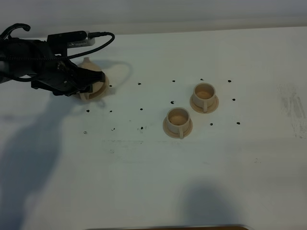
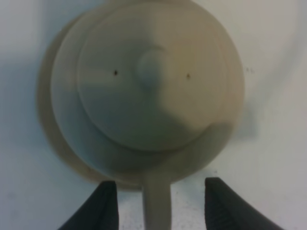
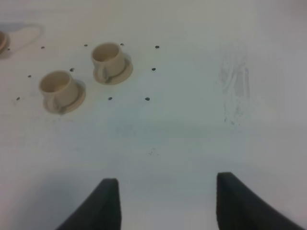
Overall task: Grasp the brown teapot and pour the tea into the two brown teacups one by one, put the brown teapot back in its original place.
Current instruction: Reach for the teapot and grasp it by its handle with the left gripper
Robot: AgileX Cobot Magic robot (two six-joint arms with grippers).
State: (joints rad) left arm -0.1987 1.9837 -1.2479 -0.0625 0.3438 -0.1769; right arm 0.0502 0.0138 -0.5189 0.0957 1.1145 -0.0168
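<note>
The left tool (image 2: 160, 182) stands open astride the handle of the brown teapot (image 2: 153, 72), seemingly not touching it; the right tool (image 3: 167, 178), well away from the teapot, gapes empty.

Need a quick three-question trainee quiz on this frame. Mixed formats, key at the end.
1. True or false: the left pincer is shut on the teapot by its handle.
2. How many teacups stand on the table? A one, B two, C three.
3. Fill in: the right pincer hangs open above the ____, holding nothing.

Key: 1 false, its jaws stand open on either side of the handle, apart from it; 2 B; 3 table.
</note>
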